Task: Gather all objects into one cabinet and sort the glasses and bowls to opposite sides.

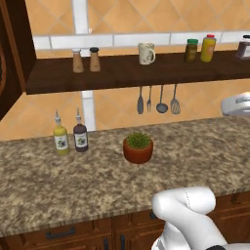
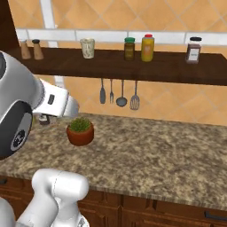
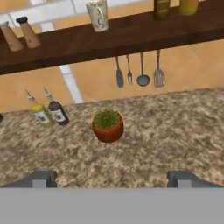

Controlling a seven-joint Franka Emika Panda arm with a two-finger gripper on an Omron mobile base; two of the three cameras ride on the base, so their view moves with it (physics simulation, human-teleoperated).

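- Left base view: one cream mug [image 1: 146,53] stands upright on the dark plank shelf [image 1: 122,73], its handle turned toward the jar end of the shelf. Landmark for all entries: the terracotta plant pot [image 1: 138,149] on the granite worktop [image 1: 97,180]. The mug sits above the pot and almost straight over it. Salt and pepper shakers [image 1: 86,59] stand further along the shelf on the far side from the jars [image 1: 200,49]. Two sauce bottles [image 1: 71,136] stand on the worktop beside the pot, on the shaker side. A slice of dark reddish-brown cabinet [image 1: 10,53] shows at the frame edge beyond the shakers.
- Right base view: the same mug [image 2: 88,48] stands above the pot [image 2: 80,130], slightly toward the jars. The white arm crosses just beside the pot, on the shaker side.
- Hand view: the tool [image 3: 114,178] has its two dark tips spread wide apart with nothing between them. The pot [image 3: 107,125] lies directly ahead of the tool on the worktop; the mug [image 3: 98,15] lies above the pot and beyond it, at the top of the view, with its handle on the jar side.
- Judgement: the coming move turns on height. The mug lies up and forward from the tool, over the pot, so the tool must rise to shelf level before closing in.
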